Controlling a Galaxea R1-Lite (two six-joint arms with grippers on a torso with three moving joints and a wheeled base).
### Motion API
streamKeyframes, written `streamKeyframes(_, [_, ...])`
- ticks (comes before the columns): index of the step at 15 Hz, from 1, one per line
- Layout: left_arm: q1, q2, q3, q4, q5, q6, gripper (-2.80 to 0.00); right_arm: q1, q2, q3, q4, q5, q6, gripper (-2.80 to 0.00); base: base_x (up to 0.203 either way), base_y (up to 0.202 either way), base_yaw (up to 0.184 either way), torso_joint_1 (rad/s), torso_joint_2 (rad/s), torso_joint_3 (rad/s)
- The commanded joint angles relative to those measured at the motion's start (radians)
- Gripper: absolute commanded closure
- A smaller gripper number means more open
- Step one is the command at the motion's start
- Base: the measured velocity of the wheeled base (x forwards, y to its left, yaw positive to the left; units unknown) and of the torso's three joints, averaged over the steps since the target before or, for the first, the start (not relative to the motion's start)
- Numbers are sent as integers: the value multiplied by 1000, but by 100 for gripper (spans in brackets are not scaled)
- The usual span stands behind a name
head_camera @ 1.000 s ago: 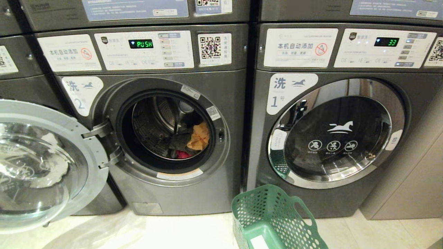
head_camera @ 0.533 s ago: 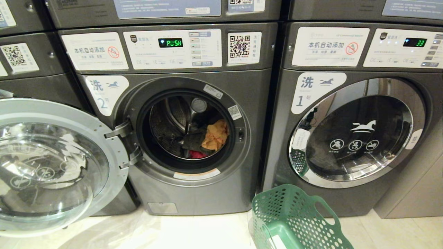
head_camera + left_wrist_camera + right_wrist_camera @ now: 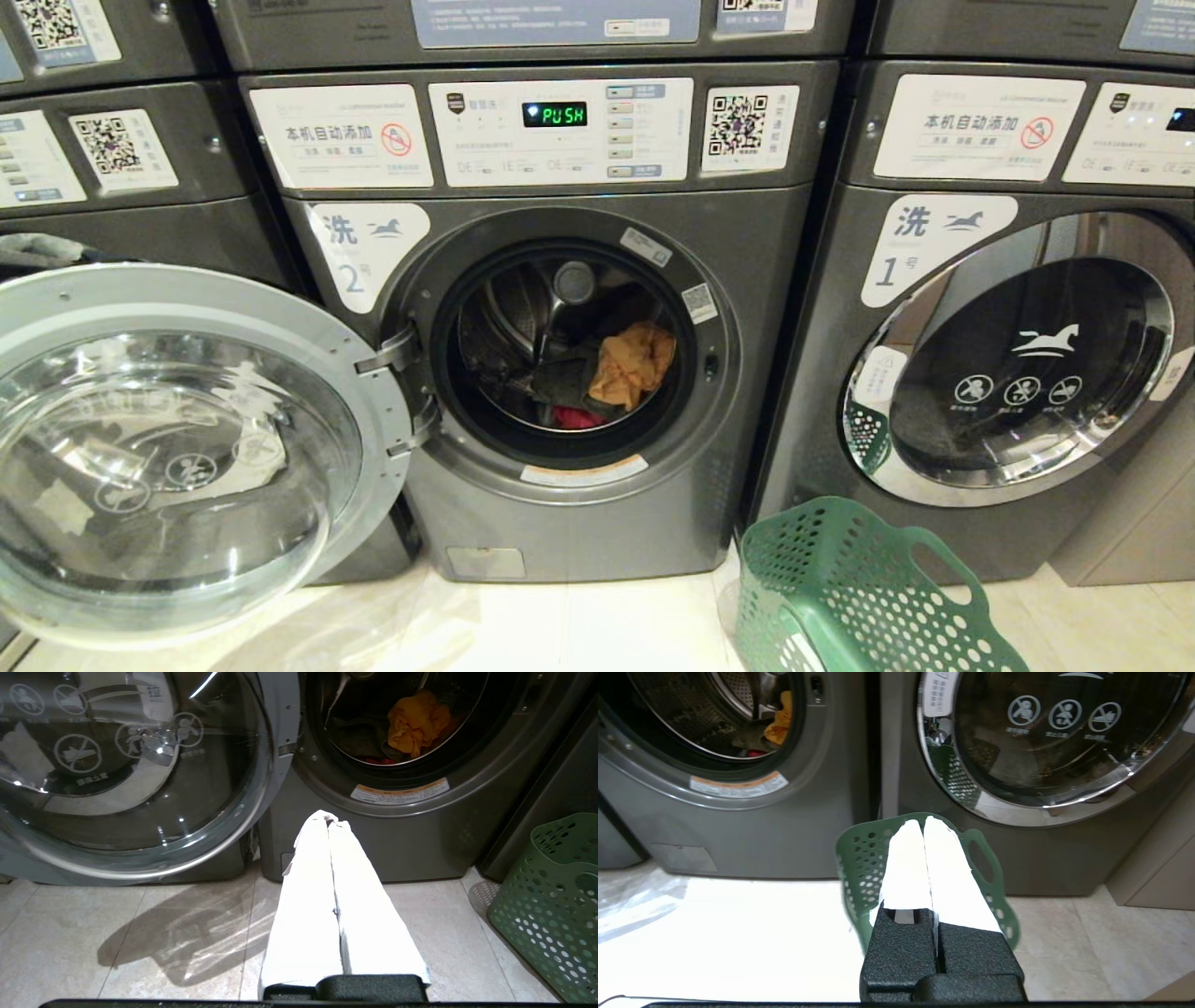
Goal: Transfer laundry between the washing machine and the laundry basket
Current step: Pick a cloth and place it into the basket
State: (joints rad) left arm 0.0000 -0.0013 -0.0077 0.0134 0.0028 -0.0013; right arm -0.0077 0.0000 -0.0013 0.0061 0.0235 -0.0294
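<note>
Head view: neither arm shows; washing machine (image 3: 579, 373) marked 2 stands ahead with its door (image 3: 177, 448) swung wide to the robot's left, and the green laundry basket (image 3: 868, 597) sits on the floor to the right.
Left gripper: left gripper (image 3: 329, 819) has its white fingers pressed together, holding nothing, low over the floor tiles (image 3: 117, 933).
Right gripper: right gripper (image 3: 923, 823) is likewise closed and empty, with the basket directly beyond its tips.
Laundry: an orange garment (image 3: 417, 721) lies in the drum on darker clothes, with a scrap of red cloth (image 3: 576, 417) below it.
Key relation: seen from the left gripper, the pile lies ahead, higher, and off toward the basket side; from the right gripper it is ahead, higher, and well off to the other side.
Nearer arm: probably the left, judging by how the drum mouth fills its view.
Long axis: the orange garment is crumpled, with no clear long direction.
Hidden: the basket's floor is cut off in every view, so its contents cannot be told; the dark clothes are hard to separate.
</note>
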Motion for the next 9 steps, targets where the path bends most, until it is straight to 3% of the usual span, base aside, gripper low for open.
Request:
streamKeyframes(1, [0, 1, 0, 0, 0, 0, 0, 0, 2, 0, 0, 1, -1, 0, 0, 199, -1, 1, 5, -1])
streamKeyframes(5, [0, 1, 2, -1, 0, -3, 0, 0, 2, 1, 0, 1, -1, 0, 0, 177, -1, 1, -1, 3])
streamKeyframes(9, [0, 1, 2, -1, 2, -3, 0, 0, 2, 0, 0, 1, -1, 0, 0, 17, 0, 1, 0, -1])
